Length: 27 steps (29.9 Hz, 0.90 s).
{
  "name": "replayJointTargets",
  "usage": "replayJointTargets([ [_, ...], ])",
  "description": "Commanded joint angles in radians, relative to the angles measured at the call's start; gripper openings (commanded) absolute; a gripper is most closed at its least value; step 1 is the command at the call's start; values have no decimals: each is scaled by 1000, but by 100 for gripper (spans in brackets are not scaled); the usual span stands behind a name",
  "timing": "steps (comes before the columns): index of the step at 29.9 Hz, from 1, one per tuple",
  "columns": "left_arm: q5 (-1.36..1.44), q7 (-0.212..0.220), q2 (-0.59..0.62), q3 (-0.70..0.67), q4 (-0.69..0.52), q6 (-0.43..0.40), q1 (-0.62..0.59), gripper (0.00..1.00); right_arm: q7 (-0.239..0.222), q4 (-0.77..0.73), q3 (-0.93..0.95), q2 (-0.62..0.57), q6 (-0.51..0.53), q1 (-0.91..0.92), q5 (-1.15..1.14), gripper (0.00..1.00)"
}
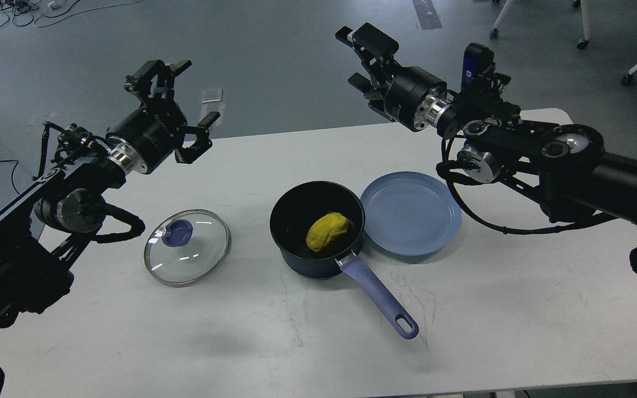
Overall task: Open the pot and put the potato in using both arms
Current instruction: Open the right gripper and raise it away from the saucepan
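Observation:
The dark blue pot (296, 213) stands open at the middle of the white table (517, 309), its purple handle (378, 292) pointing to the front right. The yellow potato (327, 231) lies inside the pot. The glass lid (187, 246) with a blue knob lies flat on the table left of the pot. My left gripper (197, 91) is open and empty, raised above the table's back left, well clear of the lid. My right gripper (347, 55) is open and empty, raised high behind the pot, beyond the table's far edge.
A light blue plate (411, 213) lies just right of the pot, touching its side, with nothing on it. Chair and table legs on castors stand on the grey floor at the back right (581, 41). Cables lie on the floor at the back left.

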Motion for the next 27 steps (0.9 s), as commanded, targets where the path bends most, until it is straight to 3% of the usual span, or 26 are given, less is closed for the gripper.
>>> replayJointTargets([
  [1, -5, -4, -3, -9, 0, -1, 14, 99, -67, 7, 98, -29, 97, -51, 154, 100],
  [5, -9, -23, -11, -35, 0, -1, 46, 99, -112, 4, 175, -29, 100, -108, 183, 100],
  [27, -11, -24, -29, -63, 0, -1, 85, 99, -134, 28, 249, -35, 112, -191, 246, 100],
])
